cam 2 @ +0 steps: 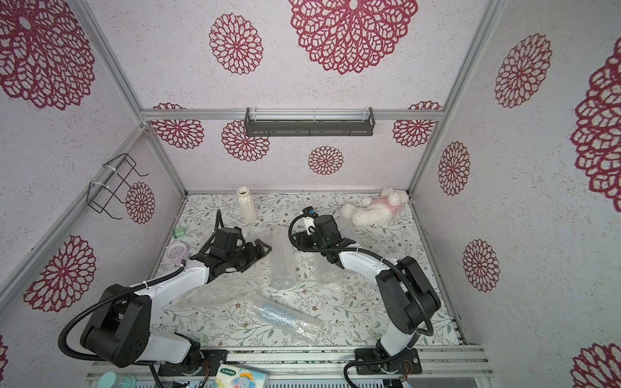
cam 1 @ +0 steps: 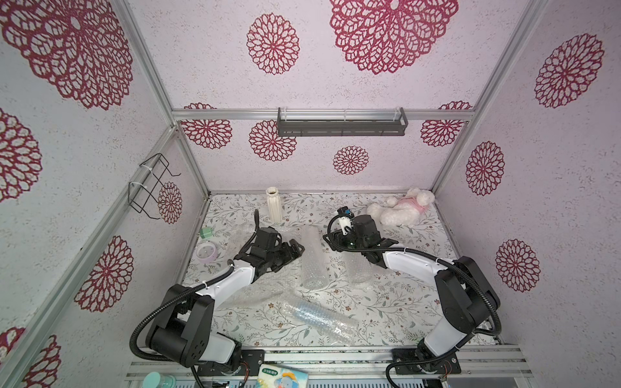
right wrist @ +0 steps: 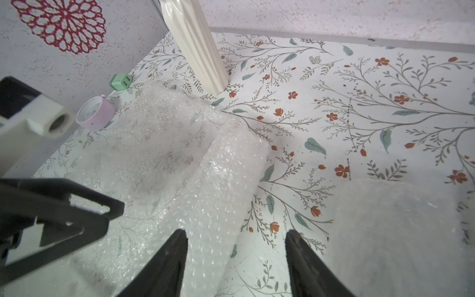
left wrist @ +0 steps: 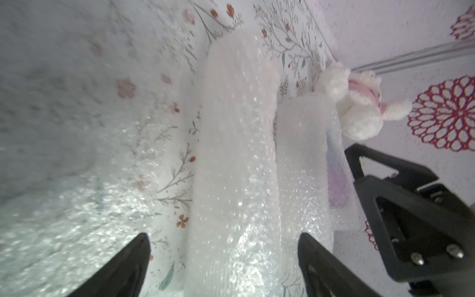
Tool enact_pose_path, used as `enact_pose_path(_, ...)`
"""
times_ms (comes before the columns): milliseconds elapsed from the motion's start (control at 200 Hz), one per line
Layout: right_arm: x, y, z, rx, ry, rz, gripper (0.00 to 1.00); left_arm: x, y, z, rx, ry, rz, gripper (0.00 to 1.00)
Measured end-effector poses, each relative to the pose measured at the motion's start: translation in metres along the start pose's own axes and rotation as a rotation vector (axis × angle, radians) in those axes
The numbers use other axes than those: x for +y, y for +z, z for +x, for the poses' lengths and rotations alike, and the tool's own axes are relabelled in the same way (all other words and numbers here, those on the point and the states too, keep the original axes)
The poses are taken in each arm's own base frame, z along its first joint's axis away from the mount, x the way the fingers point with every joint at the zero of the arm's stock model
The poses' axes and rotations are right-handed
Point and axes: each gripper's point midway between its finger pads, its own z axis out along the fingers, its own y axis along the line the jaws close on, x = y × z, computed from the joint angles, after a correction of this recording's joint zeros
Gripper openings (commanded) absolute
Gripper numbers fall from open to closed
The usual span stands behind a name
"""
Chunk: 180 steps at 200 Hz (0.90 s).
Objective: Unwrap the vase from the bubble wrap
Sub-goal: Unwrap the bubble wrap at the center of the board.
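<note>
A clear bubble wrap roll point(cam 1: 314, 260) point(cam 2: 282, 263) lies mid-table, its long axis running front to back. My left gripper point(cam 1: 297, 250) point(left wrist: 223, 239) is open at its left side, and the roll point(left wrist: 231, 167) lies just beyond the spread fingers. My right gripper point(cam 1: 331, 243) point(right wrist: 235, 236) is open at the roll's far right, with its fingers clear of the wrap point(right wrist: 218, 180). A second bubble wrap roll point(cam 1: 358, 268) lies under the right arm. A wrapped bundle point(cam 1: 319, 317) with a pale blue ribbed shape inside lies at the front. A bare cream ribbed vase point(cam 1: 275, 208) point(right wrist: 195, 51) stands at the back.
A flat bubble wrap sheet point(cam 1: 248, 295) lies under the left arm. A white plush toy point(cam 1: 403, 210) is at the back right. A pink round clock point(cam 1: 208, 252) and a green block point(cam 1: 205, 232) sit by the left wall. A grey shelf point(cam 1: 341, 126) hangs on the back wall.
</note>
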Motion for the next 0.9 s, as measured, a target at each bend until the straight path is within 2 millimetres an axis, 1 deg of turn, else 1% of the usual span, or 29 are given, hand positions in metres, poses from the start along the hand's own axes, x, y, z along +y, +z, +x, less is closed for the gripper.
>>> enact_pose_path(30,0.000,0.000,-0.001,-0.003,0.000,0.000,0.63,0.004,0.000,-0.004,-0.003,-0.008,-0.016,0.84)
enact_pose_path(85,0.000,0.000,-0.002,-0.006,-0.001,0.001,0.63,0.008,0.002,-0.006,0.010,-0.011,-0.046,0.80)
enact_pose_path(130,0.000,0.000,-0.003,-0.007,-0.001,0.003,0.63,0.009,0.006,-0.004,0.029,-0.005,-0.064,0.75)
enact_pose_path(180,-0.001,0.000,-0.003,-0.008,-0.001,0.007,0.63,0.010,0.010,0.001,0.050,0.008,-0.091,0.67)
enact_pose_path(270,-0.002,-0.005,-0.004,-0.017,-0.001,0.020,0.63,0.006,0.019,0.010,0.091,0.048,-0.147,0.55)
enact_pose_path(330,-0.002,-0.011,-0.005,-0.028,-0.003,0.026,0.63,-0.001,0.025,0.015,0.113,0.084,-0.181,0.50)
enact_pose_path(360,-0.002,-0.014,-0.006,-0.033,-0.004,0.028,0.63,-0.003,0.027,0.017,0.119,0.098,-0.192,0.46)
enact_pose_path(425,-0.001,-0.021,-0.011,-0.050,-0.006,0.036,0.63,-0.007,0.032,0.023,0.136,0.120,-0.207,0.40)
enact_pose_path(490,0.000,-0.025,-0.015,-0.065,-0.008,0.039,0.63,-0.007,0.036,0.029,0.153,0.130,-0.219,0.30)
enact_pose_path(580,-0.001,-0.029,-0.019,-0.079,-0.010,0.047,0.63,-0.014,0.040,0.031,0.156,0.134,-0.202,0.27)
enact_pose_path(700,-0.003,-0.036,-0.016,-0.084,-0.010,0.065,0.63,-0.027,0.047,0.032,0.152,0.125,-0.147,0.27)
enact_pose_path(761,-0.004,-0.038,-0.015,-0.085,-0.009,0.070,0.63,-0.035,0.052,0.036,0.153,0.120,-0.107,0.28)
enact_pose_path(901,-0.007,-0.043,-0.013,-0.085,-0.007,0.089,0.63,-0.063,0.060,0.044,0.149,0.105,0.022,0.30)
